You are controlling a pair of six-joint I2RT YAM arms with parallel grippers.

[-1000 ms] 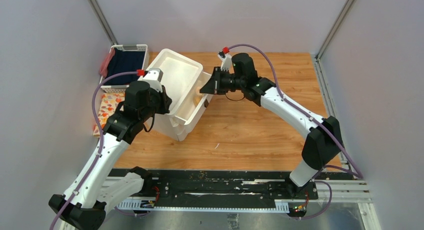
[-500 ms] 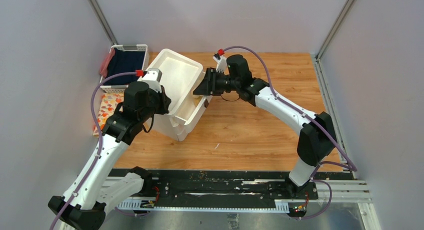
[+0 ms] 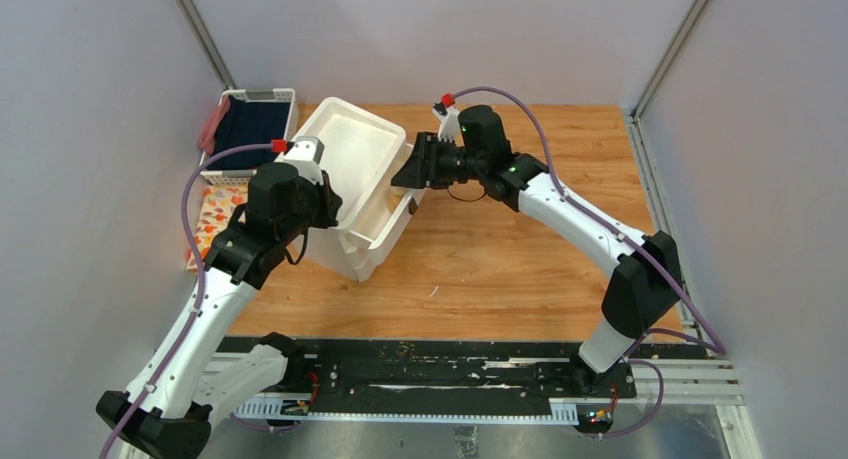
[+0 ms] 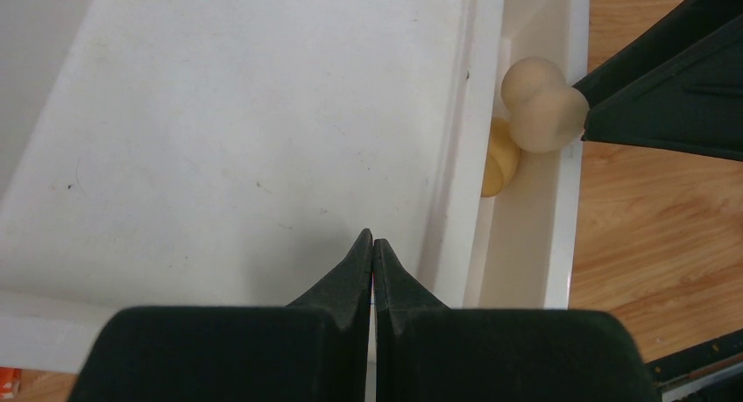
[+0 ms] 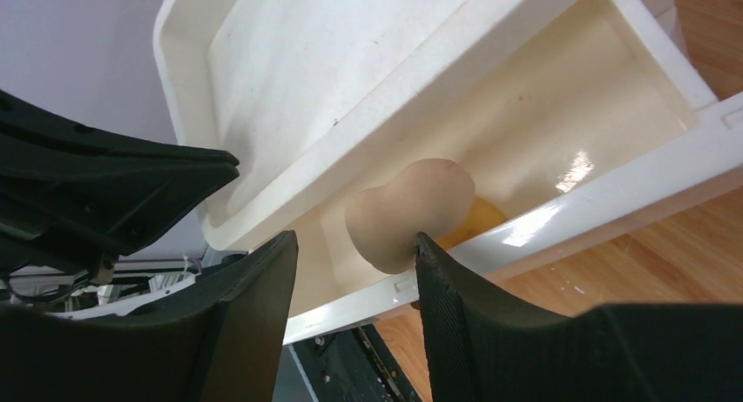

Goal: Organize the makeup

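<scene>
since the next move looks like a grasp, start from the big picture. on the wooden table [image 3: 500,269] the white drawer box [image 3: 352,144] stands with its top drawer [image 5: 613,187] pulled out toward the right arm [image 3: 580,214]. that is the arm that matters: its reach ends right over the open drawer, while the left arm [image 3: 215,279] hangs over the box's flat top on the far side of the drawer's inner wall.

your right gripper [image 5: 355,240] has its jaws spread wide, wider than what sits between them, so it pinches nothing. the left gripper [image 4: 372,240] is closed tip to tip on nothing, just above the box top; whether it presses on the top you can't tell.

now the relation to watch. the beige sponge [image 5: 412,211] lies inside the drawer opening, between the right gripper's fingers but not centred. it leans against the finger on the right of the wrist view, with a clear gap to the other finger. its long axis runs roughly along the drawer, slantwise across the jaw gap. whether it already rests on the drawer floor is hard to tell. a smaller yellowish piece [image 5: 480,218] lies just beyond it, partly hidden.

my judgement: the sponge is between the jaws, so close the right gripper on it and don't back out yet. a drag along the contact could carry the sponge over the drawer's front wall.
</scene>
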